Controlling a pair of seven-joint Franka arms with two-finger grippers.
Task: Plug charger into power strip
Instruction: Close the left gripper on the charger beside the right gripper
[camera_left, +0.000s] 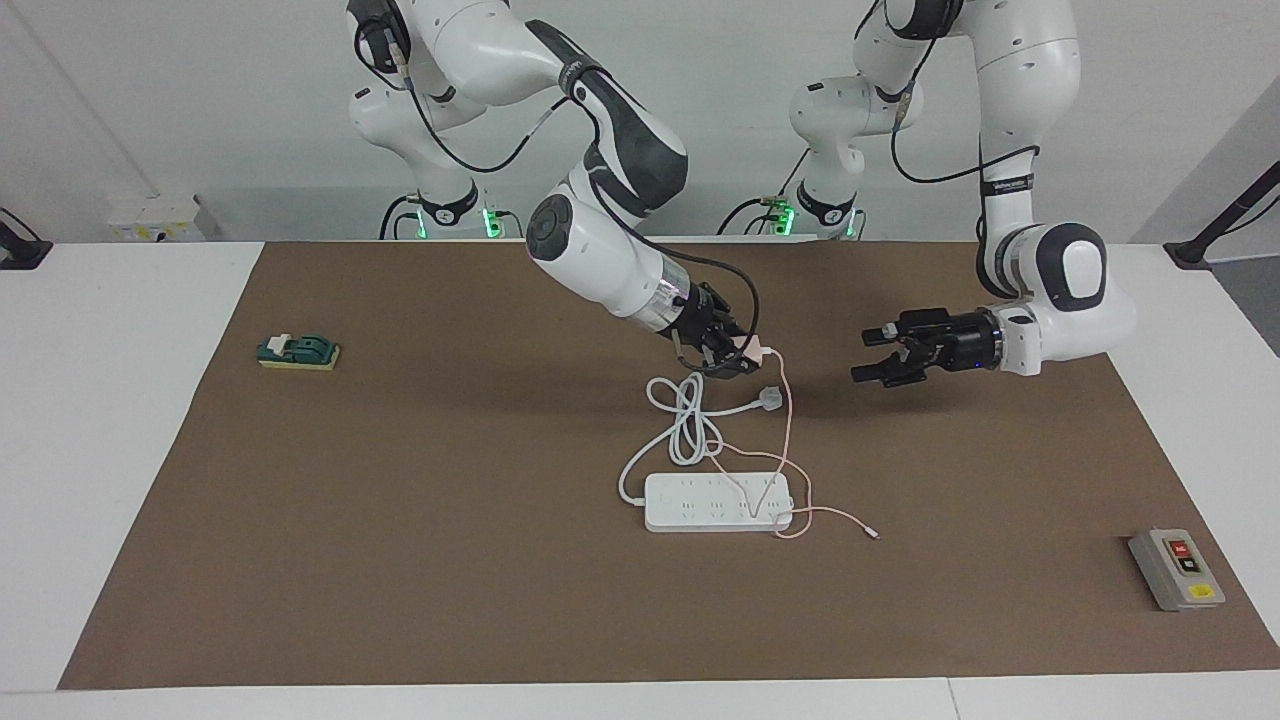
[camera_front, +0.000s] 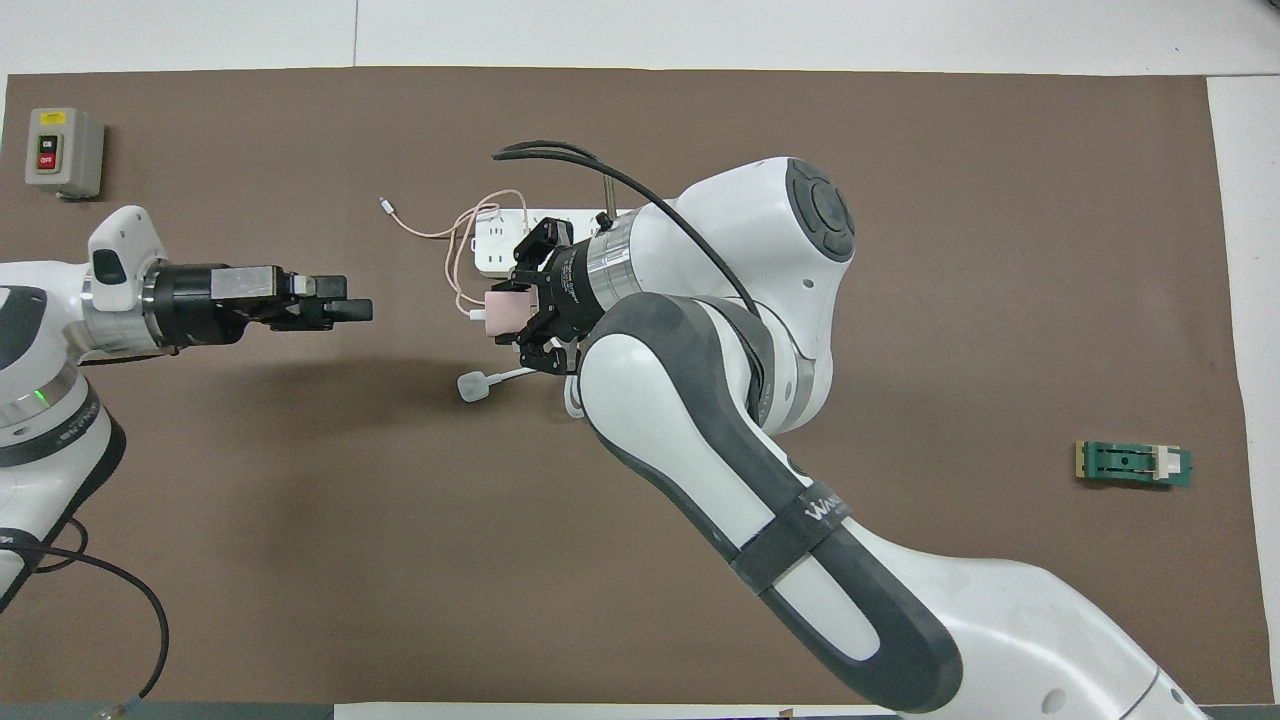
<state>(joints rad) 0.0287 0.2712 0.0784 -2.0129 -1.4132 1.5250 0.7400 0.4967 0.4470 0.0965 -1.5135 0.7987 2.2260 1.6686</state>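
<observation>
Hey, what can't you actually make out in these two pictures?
- Power strip: overhead view, mostly covered by the right arm.
- Coiled white cord: overhead view, hidden under the same arm.
- Charger prongs: either view, hidden by the right pincer shut on it.
- Outlet shapes: facing view, too small.

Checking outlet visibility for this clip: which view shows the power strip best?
The facing view: the whole power strip lies uncovered, both outlet rows visible, pink cable draped across it. In the overhead view the right gripper, shut on the charger, and its arm hide most of it.
</observation>
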